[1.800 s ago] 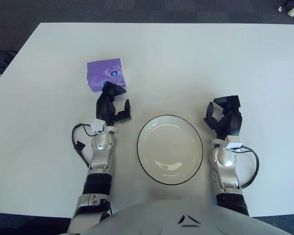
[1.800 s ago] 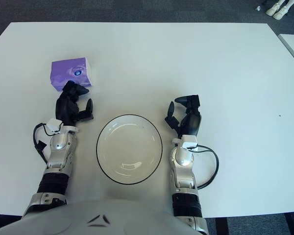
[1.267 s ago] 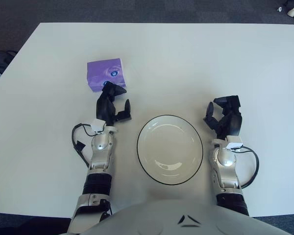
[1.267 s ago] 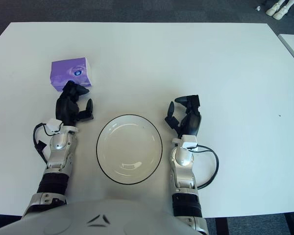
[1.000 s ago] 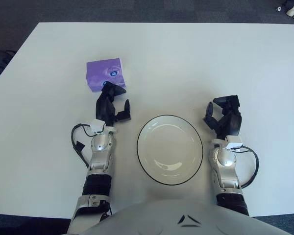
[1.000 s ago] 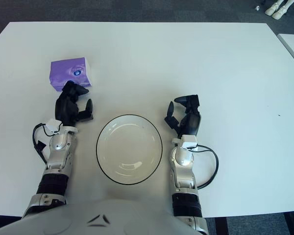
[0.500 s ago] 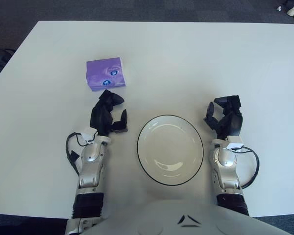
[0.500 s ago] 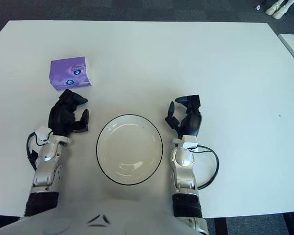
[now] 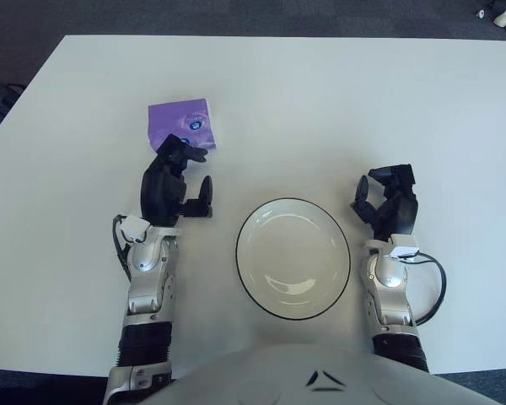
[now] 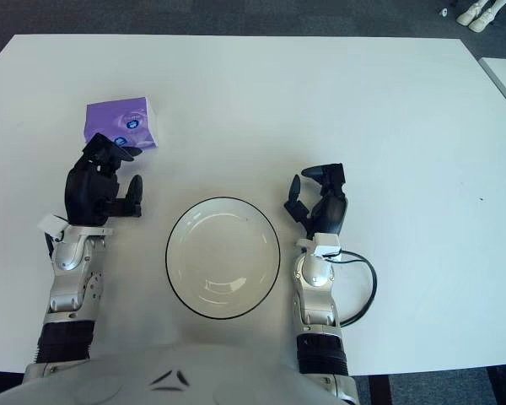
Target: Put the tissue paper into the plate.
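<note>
The left hand (image 9: 175, 181) shows just on the near side of the purple tissue paper pack (image 9: 180, 126), its dark fingers (image 9: 185, 153) loosely spread and pointing toward the pack's near edge, with the thumb (image 9: 203, 192) held out to the right. It grasps nothing; the fingertips overlap the pack's lower edge in the views, but whether they actually touch it cannot be told. The silver forearm behind the hand runs back toward the near edge of the white table (image 9: 337, 110), with a black cable looped beside the wrist. The tissue paper pack lies flat on the table on the robot's left, well apart from the plate (image 9: 293, 257) and further from the robot than it is; two small round blue marks show on the pack's top near its right side, and a narrow white strip shows along its right edge. The plate is white with a thin dark rim, round and shallow, and it sits on the table between the two forearms, close to the robot's body, with nothing in it. The right hand (image 9: 389, 205) shows just beside the plate's right rim, its fingers relaxed and partly curled upward, holding nothing; its forearm also carries a looped black cable at the wrist. The top of the robot's pale grey body fills the bottom of the view, and dark carpeted floor surrounds the table on its far and left sides.
</note>
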